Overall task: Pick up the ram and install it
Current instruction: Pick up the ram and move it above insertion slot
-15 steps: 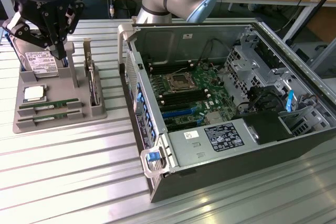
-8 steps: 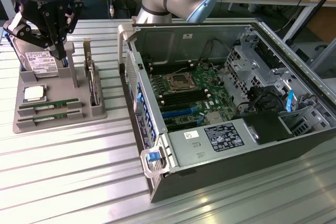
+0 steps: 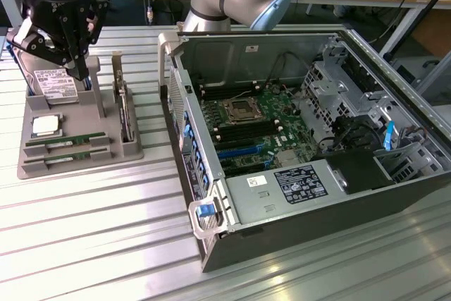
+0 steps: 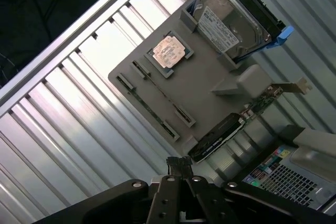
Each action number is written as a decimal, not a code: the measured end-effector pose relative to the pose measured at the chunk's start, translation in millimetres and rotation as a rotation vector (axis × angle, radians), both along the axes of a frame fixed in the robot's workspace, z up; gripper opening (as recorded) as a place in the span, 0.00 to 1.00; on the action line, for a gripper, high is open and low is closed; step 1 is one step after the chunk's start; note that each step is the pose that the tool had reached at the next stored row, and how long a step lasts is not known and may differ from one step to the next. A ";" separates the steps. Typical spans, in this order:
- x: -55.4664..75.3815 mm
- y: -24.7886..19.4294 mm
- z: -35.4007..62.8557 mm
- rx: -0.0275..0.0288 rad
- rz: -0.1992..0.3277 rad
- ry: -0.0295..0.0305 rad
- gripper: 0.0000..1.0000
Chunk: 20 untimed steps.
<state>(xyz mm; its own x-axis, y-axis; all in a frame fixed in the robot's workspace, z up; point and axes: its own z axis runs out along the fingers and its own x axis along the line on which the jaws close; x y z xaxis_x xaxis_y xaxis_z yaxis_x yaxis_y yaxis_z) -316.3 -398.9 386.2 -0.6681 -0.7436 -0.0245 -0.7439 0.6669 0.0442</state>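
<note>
Two ram sticks (image 3: pixel 67 141) lie side by side in slots at the front of a grey parts holder (image 3: pixel 106 142), at the exterior view's left. From the wrist they show edge-on as thin ram strips (image 4: pixel 160 93) in the holder (image 4: pixel 210 93). My black gripper (image 3: pixel 76 68) hangs above the back of the holder, over the hard drive (image 3: pixel 56 86), well clear of the sticks. Its fingers (image 4: pixel 176 182) are shut together with nothing between them. The open computer case (image 3: pixel 303 139) lies to the exterior view's right, its motherboard (image 3: pixel 246 125) and memory slots exposed.
On the holder also sit a square silver processor (image 3: pixel 44 125), a hard drive (image 4: pixel 228 22) in a blue caddy and an upright expansion card (image 3: pixel 125 111). The case's raised side wall (image 3: pixel 176 103) stands close beside the holder. Ribbed metal table (image 3: pixel 84 244) all around.
</note>
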 end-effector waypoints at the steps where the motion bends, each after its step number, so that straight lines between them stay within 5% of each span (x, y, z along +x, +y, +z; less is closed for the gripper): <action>1: 0.0 0.0 0.0 0.0000 0.006 0.0001 0.11; 20: 0.0 0.0 0.0 -0.0001 0.138 0.0001 0.11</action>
